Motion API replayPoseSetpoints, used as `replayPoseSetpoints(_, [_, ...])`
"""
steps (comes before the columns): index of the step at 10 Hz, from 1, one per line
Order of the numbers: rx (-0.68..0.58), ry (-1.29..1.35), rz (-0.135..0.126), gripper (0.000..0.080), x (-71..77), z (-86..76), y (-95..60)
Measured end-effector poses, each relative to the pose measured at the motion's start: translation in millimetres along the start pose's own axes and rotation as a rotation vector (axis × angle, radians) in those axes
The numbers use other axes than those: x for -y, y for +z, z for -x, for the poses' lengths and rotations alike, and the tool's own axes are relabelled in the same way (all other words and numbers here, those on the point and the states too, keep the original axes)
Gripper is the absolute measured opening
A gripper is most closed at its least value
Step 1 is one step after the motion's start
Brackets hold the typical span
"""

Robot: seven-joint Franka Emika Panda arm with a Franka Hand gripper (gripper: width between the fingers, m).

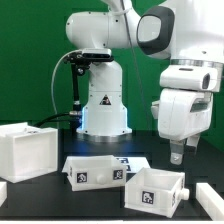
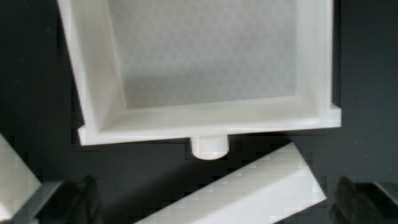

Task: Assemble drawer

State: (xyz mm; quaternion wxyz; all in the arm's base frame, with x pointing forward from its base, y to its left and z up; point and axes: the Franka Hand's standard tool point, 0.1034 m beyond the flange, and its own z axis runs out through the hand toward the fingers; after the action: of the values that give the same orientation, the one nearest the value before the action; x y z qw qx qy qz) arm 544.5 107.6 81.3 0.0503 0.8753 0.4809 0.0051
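The large boxy white housing (image 1: 25, 150) stands at the exterior view's left. Two shallow white trays with tags lie in front: one in the middle (image 1: 95, 171), one to its right (image 1: 152, 187). My gripper (image 1: 178, 152) hangs in the air above the right tray's far right end, touching nothing. In the wrist view an open-top tray (image 2: 205, 70) with a small round knob (image 2: 210, 148) on its front wall fills the picture. My gripper (image 2: 214, 205) is open and empty, its dark fingers (image 2: 63, 200) spread wide at the picture's edges.
The marker board (image 1: 128, 160) lies flat behind the trays. A white bar (image 1: 209, 194) lies at the exterior view's right; a slanted white bar (image 2: 267, 190) shows between my fingers in the wrist view. The robot base (image 1: 100, 100) stands at the back.
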Motion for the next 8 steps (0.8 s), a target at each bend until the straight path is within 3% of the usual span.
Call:
replayPoseSetpoints(1, [-0.003,-0.001,0.011,0.0650,0.3,-0.9,0.2])
replayPoseSetpoints(5, [-0.004,-0.007,0.011,0.0650,2.4,1.7,0.5])
replayPoseSetpoints(7, [-0.033,-0.018,0.010,0.0650,27.8,19.9,4.3])
replayPoseSetpoints(8, [-0.040,-0.013,-0.006,0.0650,43.3,30.0,15.1])
